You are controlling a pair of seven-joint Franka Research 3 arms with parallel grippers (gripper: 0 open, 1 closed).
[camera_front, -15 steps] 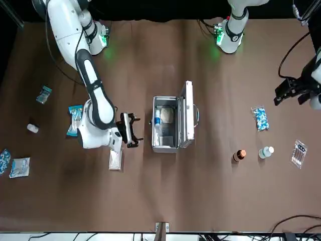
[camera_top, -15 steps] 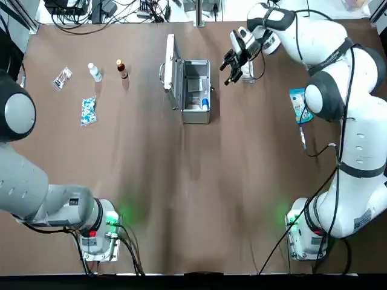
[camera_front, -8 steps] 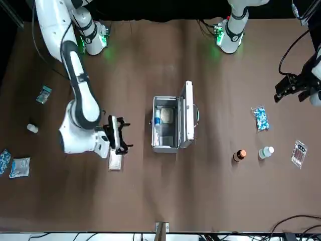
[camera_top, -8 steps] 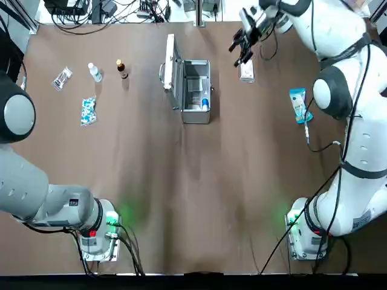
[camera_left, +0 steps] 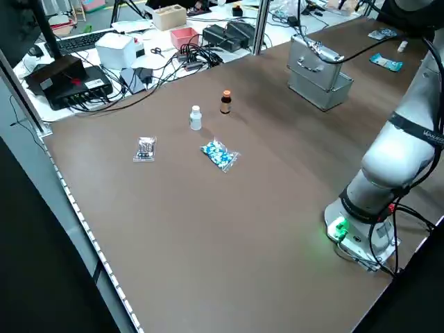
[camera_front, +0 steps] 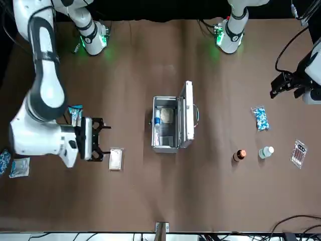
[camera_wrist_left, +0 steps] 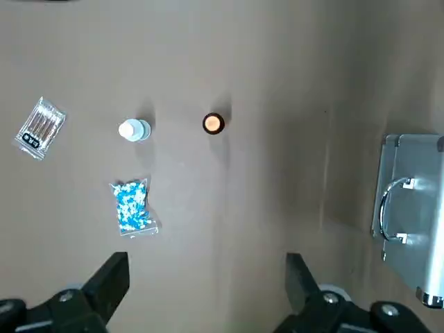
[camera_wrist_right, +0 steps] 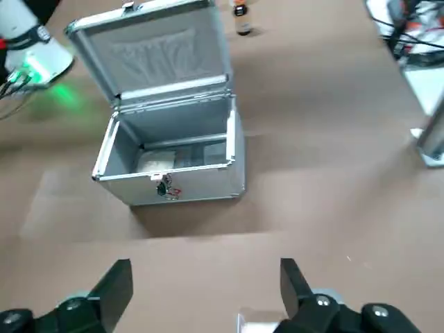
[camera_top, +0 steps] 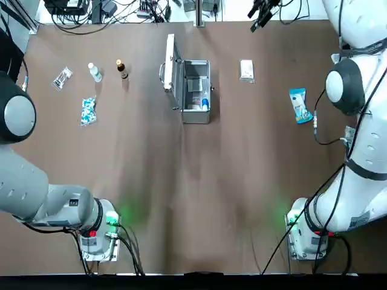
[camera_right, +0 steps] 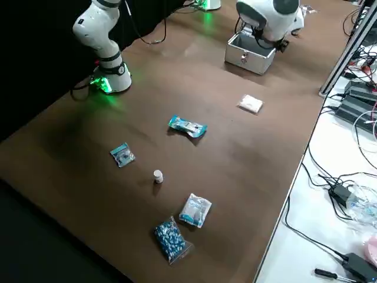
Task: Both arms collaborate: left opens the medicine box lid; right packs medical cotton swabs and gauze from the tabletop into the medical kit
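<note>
Packing pending: medical kit (camera_top: pixel 195 92) lid up. Gauze (camera_front: pixel 116 158) flat on tabletop (camera_top: pixel 199 175), beside right gripper (camera_front: pixel 96 139), fingers spread, empty. Descent over packet centre advised, short sides pinched. Left gripper (camera_front: pixel 286 86) spread, idle, well apart.

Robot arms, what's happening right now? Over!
Right gripper open, empty, beside the gauze. Left gripper open, parked off to its side. Medical kit lid up; cotton swabs on the tabletop. Nothing in the way.
</note>
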